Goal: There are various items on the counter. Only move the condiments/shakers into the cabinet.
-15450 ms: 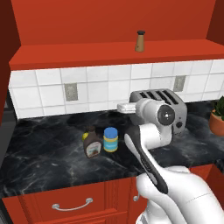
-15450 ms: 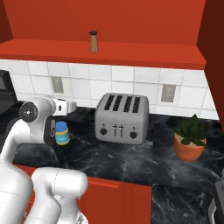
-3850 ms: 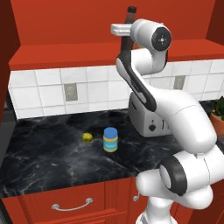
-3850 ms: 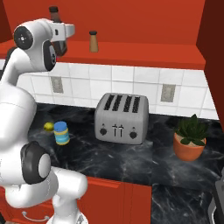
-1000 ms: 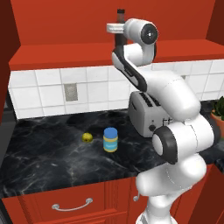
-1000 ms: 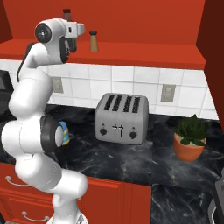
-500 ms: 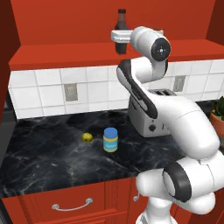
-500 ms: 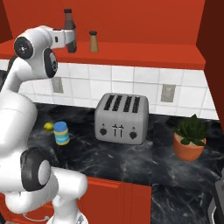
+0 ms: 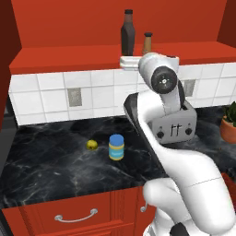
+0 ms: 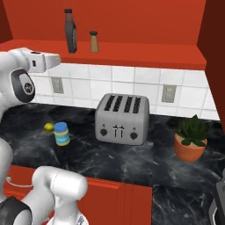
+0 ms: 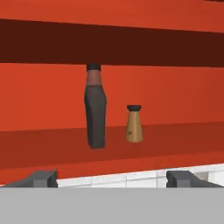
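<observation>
Bottle (image 9: 127, 33) and shaker (image 9: 147, 44) are both standing on the cabinet (image 9: 115, 55) shelf near its front edge. Gripper (image 11: 111, 178) is spread wide, holding nothing. Left to move is the jar (image 9: 116, 147), mid worktop (image 9: 55, 170) beside the lemon (image 9: 92, 144). Probably light, rigid and smooth-sided, so I'd pinch the body below the cap.

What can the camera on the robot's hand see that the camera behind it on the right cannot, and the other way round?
The hand view alone shows the two dark fingertips, set wide apart and holding nothing. The right base view alone shows the counter with the blue-capped jar, the yellow fruit, the toaster and a potted plant. Both show the dark brown bottle and the tan shaker standing upright, apart, on the red cabinet shelf.
</observation>
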### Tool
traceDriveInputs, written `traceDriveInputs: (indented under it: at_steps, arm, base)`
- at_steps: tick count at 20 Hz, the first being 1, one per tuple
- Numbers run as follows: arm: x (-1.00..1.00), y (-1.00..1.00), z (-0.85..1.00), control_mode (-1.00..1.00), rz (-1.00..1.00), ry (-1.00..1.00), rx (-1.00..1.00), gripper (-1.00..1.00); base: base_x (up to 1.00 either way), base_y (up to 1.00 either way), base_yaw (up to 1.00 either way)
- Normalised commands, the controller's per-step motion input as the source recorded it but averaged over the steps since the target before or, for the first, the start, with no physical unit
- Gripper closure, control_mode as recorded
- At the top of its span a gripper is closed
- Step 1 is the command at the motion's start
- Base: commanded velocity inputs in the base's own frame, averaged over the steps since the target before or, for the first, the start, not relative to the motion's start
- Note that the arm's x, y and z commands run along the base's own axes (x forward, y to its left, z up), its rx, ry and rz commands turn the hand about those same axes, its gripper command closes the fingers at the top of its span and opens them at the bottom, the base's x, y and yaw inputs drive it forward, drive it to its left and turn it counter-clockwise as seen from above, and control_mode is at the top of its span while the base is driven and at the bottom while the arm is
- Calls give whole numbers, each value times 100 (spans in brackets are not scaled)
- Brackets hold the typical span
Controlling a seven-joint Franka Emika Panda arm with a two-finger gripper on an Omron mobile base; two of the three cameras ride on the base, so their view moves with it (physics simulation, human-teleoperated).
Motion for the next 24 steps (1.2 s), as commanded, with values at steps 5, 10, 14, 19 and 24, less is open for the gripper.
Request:
traceDriveInputs:
  at_steps: [5,10,14,19,24]
  arm:
    - [-100,30,-74,-100,-29,21,0,-100]
    - [-100,33,-91,-100,-35,23,0,-100]
    - [-99,21,-97,-100,-33,11,0,-100]
    - [-40,8,-79,-100,-22,-1,-2,-100]
    - [23,4,-49,-100,-14,-10,-13,-100]
  base:
    - [0,0,0]
    - [0,0,0]
    - [0,0,0]
    - [0,0,0]
    - [0,0,0]
